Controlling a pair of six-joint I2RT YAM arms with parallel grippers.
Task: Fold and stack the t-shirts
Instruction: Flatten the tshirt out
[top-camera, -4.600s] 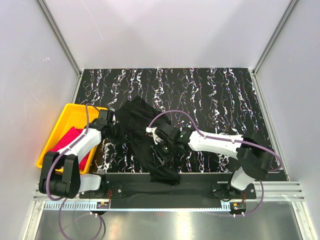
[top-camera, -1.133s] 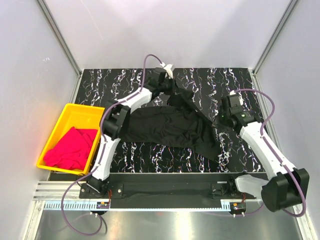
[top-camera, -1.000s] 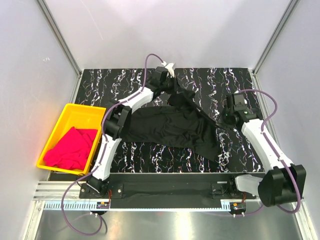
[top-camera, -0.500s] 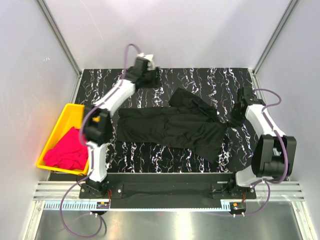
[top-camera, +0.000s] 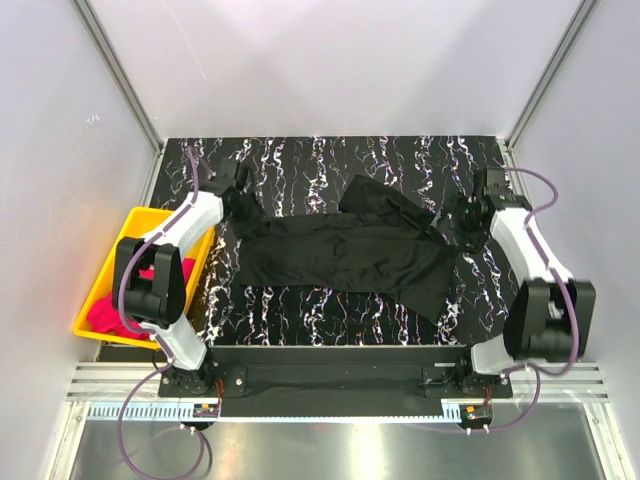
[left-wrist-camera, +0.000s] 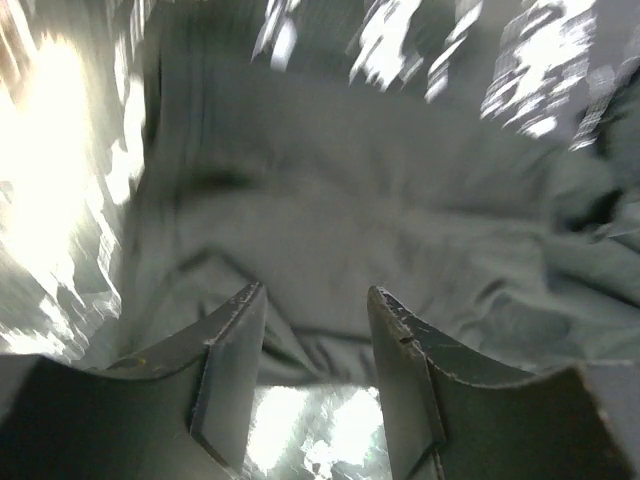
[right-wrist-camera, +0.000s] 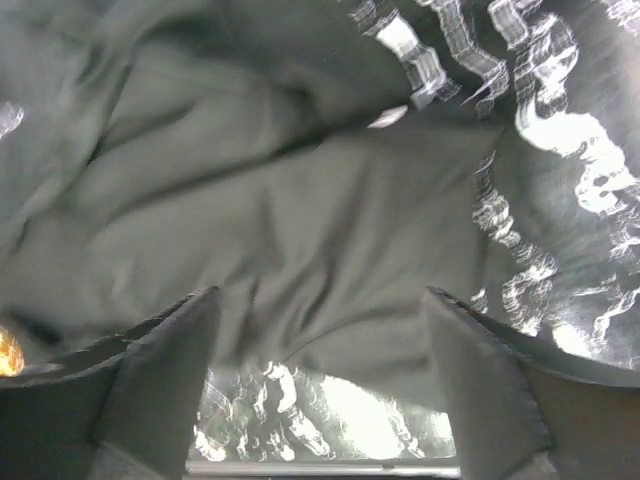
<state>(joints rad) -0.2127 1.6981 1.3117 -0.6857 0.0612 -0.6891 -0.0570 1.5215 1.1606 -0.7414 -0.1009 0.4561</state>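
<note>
Black t-shirt (top-camera: 345, 255) lies spread across the middle of the table (top-camera: 330, 165), long axis left to right. It is mostly flat, with a fold or sleeve humped at the far right and a flap trailing toward the near edge. Pink t-shirt (top-camera: 98, 312) is bunched in the yellow tray (top-camera: 140, 222) at the left, partly behind the left arm and not yet folded. Change: a second ago both arms held the black shirt stretched out, the left arm reaching toward the far edge; now both have let go and the cloth has settled. The left arm has swung back to the shirt's left end. Reads as spreading done and folding not begun. Left gripper (top-camera: 238, 192) sits at the left edge of the cloth. The left wrist view, blurred, shows its fingers (left-wrist-camera: 232, 350) moderately apart, nothing between them, black cloth just beyond. Right gripper (top-camera: 468, 214) hangs over the right edge. The right wrist view shows its fingers (right-wrist-camera: 165, 370) spread wide and empty, shirt below. Neither touches the cloth.
</note>
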